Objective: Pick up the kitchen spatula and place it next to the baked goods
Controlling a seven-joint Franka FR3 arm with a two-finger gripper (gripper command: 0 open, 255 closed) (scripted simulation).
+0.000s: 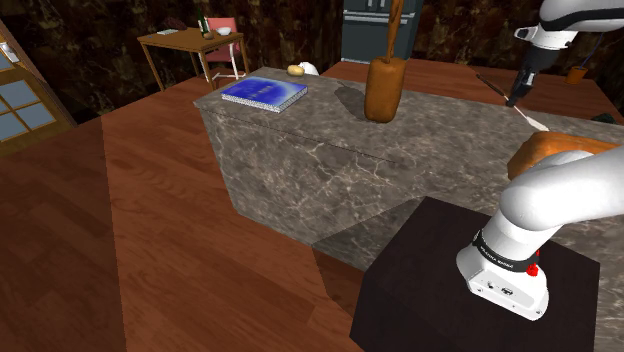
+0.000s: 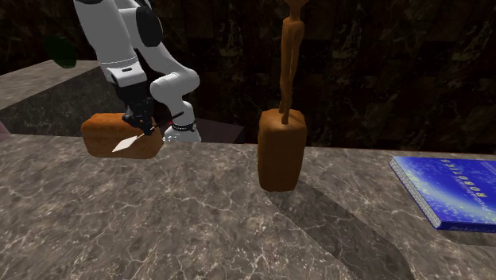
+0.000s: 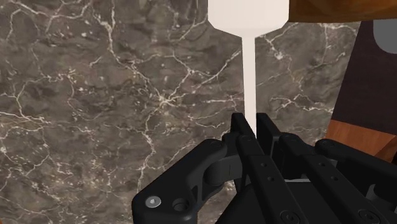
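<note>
White spatula (image 3: 249, 70), its thin handle clamped between the two black fingers of the gripper (image 3: 254, 126), hangs over a dark, white-veined marble counter (image 3: 114, 95). Its broad blade points away from the hand and reaches the edge of a brown bread loaf (image 3: 337, 9). In the second exterior view the blade slants down just in front of the loaf at the counter's far left, though whether it touches the stone cannot be told. Well to the right stands a brown block (image 2: 281, 151) with a tall, slender statue on it, and farther right a blue book (image 2: 449, 191) lies flat.
</note>
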